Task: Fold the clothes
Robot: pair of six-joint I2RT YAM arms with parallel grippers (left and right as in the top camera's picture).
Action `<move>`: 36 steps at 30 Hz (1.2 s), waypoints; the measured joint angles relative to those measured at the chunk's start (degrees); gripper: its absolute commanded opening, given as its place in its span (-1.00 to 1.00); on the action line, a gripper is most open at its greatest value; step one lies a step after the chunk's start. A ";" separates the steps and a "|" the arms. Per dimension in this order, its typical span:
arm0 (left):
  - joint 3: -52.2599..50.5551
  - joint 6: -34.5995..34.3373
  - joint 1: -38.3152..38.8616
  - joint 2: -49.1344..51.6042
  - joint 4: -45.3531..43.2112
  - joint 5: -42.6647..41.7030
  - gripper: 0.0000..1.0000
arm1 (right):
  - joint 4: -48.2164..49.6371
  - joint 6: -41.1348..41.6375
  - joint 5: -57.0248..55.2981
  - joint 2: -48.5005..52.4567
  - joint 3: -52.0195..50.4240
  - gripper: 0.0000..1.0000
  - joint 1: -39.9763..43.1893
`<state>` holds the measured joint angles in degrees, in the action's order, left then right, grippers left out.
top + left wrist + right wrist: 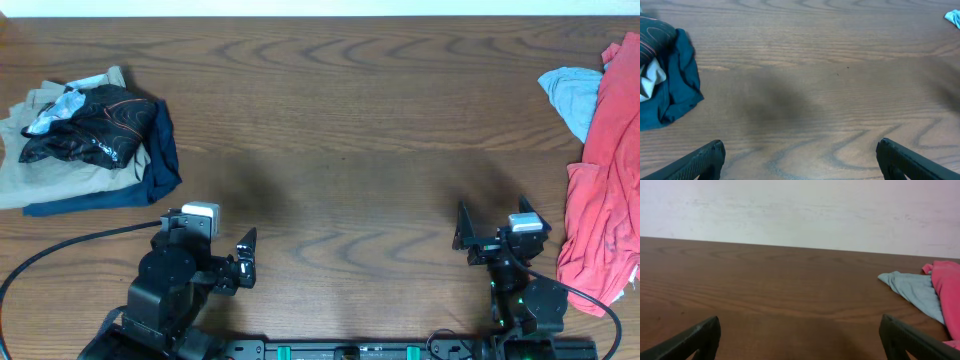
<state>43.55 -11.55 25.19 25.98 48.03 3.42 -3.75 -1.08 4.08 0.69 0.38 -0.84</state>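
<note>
The black jersey (95,128) with thin orange contour lines lies bunched on top of a pile at the far left of the table. Its edge shows at the upper left of the left wrist view (654,36). My left gripper (243,262) is open and empty near the front edge, well to the right of the pile; its fingers frame bare wood in the left wrist view (799,160). My right gripper (478,240) is open and empty at the front right, and in its wrist view (799,336) it also frames bare wood.
Khaki trousers (40,175) and a navy garment (155,170) lie under the jersey; the navy one shows in the left wrist view (677,80). A red garment (600,200) and a pale blue one (575,95) lie at the right edge, both also in the right wrist view (946,290) (912,291).
</note>
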 measured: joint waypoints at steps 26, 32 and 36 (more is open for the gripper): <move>-22.38 0.02 -21.68 -22.40 -11.02 -0.07 0.95 | -0.02 0.00 0.00 -0.02 0.00 0.98 0.00; -32.50 0.09 -22.10 -25.03 -30.97 -0.26 0.95 | -0.04 0.00 0.00 -0.02 0.00 0.99 0.00; -37.94 2.40 -22.10 -25.42 -44.06 -0.98 0.95 | -0.02 0.00 -0.02 0.00 0.00 0.98 0.00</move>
<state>5.61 -9.15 3.09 0.56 3.97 2.44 -3.77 -1.08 4.05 0.69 0.38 -0.84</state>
